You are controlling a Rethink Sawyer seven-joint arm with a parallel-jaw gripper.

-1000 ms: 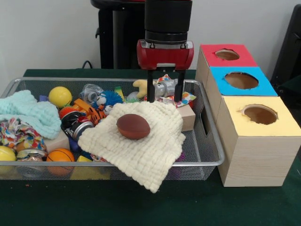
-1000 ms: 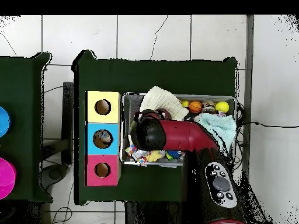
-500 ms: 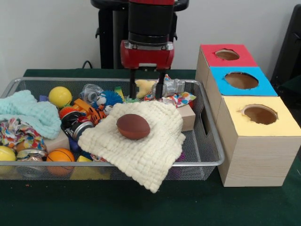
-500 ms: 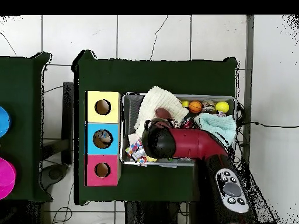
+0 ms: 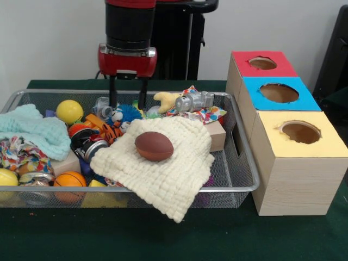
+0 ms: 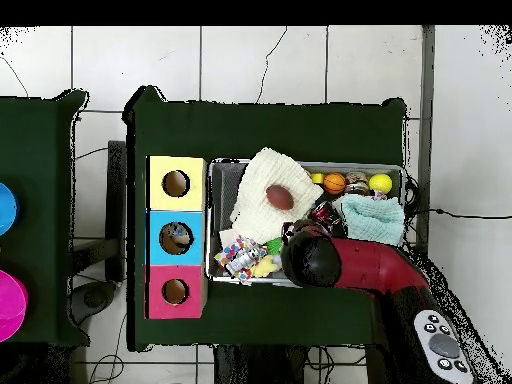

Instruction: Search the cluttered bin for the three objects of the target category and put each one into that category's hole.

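Note:
My gripper (image 5: pixel 126 103) hangs open and empty over the back of the wire bin (image 5: pixel 247 174), its fingertips just above a blue spiky ball (image 5: pixel 129 113) and a crushed clear bottle (image 5: pixel 103 105). A brown toy football (image 5: pixel 154 145) lies on a cream cloth (image 5: pixel 163 168) near the bin's middle; overhead the football (image 6: pixel 279 197) shows clear of the arm (image 6: pixel 370 275). A yellow ball (image 5: pixel 69 111), an orange basketball (image 5: pixel 70 180) and another yellow ball (image 5: pixel 6 177) lie at the left. Red (image 5: pixel 263 63), blue (image 5: pixel 279 92) and yellow (image 5: pixel 300 132) boxes with holes stand to the right.
A mint cloth (image 5: pixel 32 130), a patterned cloth (image 5: pixel 19 154), cans (image 5: pixel 92 147), a tiger toy (image 5: pixel 111 130), a wooden block (image 5: pixel 217 133), a silver toy (image 5: pixel 193 100) and a yellow plush (image 5: pixel 166 99) crowd the bin. Its wire rim rises around them.
My gripper has travelled left along the back of the bin, from above the silver toy to above the blue spiky ball. It stayed open. Nothing in the bin moved.

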